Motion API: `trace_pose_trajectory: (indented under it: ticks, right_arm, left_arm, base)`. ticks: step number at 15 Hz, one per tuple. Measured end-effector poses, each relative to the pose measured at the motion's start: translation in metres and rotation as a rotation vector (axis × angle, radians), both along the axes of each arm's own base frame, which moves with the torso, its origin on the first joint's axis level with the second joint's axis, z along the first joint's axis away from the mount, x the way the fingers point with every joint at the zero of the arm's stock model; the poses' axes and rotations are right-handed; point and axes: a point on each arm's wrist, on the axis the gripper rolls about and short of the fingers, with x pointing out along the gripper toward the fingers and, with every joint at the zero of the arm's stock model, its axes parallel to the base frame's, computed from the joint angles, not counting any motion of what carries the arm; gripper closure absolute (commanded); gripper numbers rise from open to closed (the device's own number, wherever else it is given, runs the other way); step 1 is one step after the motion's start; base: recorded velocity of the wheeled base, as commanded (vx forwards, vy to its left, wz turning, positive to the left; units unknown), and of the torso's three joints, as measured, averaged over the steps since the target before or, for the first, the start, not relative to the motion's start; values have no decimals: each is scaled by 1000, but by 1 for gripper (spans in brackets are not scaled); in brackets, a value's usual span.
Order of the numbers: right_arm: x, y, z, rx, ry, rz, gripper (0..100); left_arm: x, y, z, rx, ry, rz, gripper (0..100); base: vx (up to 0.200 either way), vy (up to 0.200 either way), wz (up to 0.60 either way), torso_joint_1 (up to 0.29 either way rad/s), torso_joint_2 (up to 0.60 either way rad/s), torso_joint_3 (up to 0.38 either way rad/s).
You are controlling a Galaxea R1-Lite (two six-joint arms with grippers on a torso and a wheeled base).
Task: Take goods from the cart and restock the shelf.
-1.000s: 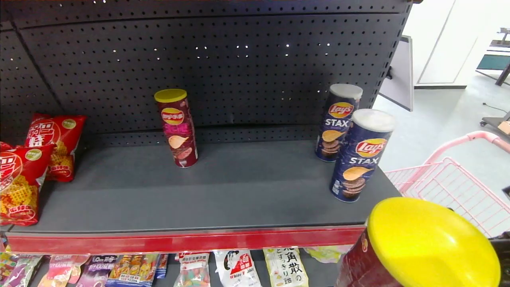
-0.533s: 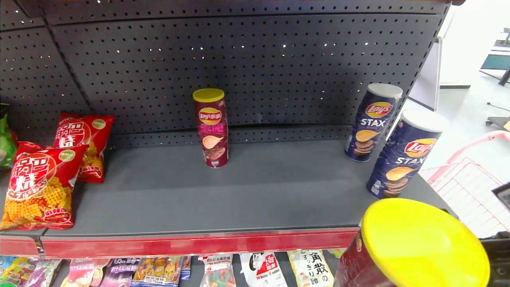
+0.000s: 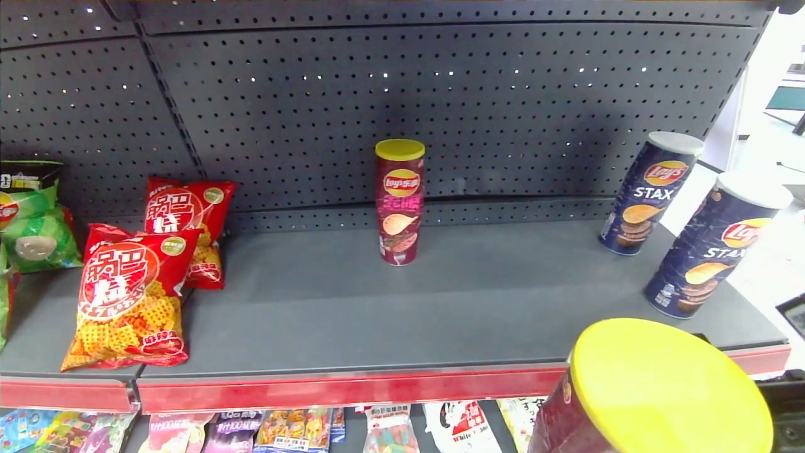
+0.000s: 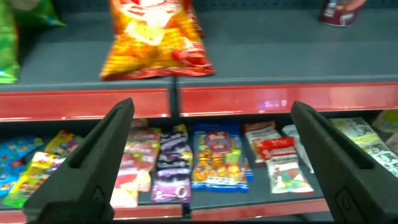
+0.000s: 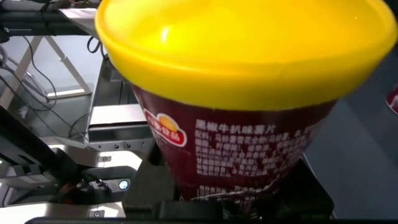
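Maroon chip canister (image 3: 666, 390) with a yellow lid sits clamped in the right gripper (image 5: 239, 206) at 5 o'clock, not yet on the shelf (image 3: 390, 314) where one matching canister (image 3: 399, 201) stands at 12 o'clock, while the left gripper (image 4: 211, 104) hangs spread and empty

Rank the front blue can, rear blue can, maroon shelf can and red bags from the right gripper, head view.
1. Front blue can, right front.
2. Rear blue can, right back.
3. Maroon shelf can, centre back.
4. Red bags, far left.
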Motion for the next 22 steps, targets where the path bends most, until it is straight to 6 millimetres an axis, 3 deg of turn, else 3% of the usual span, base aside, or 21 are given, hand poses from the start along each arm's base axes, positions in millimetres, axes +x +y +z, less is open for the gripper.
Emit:
trace_pose_trajectory:
  ticks: [18, 22]
  right_arm:
    - [-4, -4, -10, -24, 22, 1, 100]
    - [-4, -4, -11, -25, 23, 2, 100]
  left_arm:
    - [0, 0, 0, 4, 0, 0, 0]
    - [0, 0, 0, 3, 0, 0, 0]
  base:
    - [0, 0, 0, 0, 0, 0]
    - [200, 0, 0, -5, 5, 1]
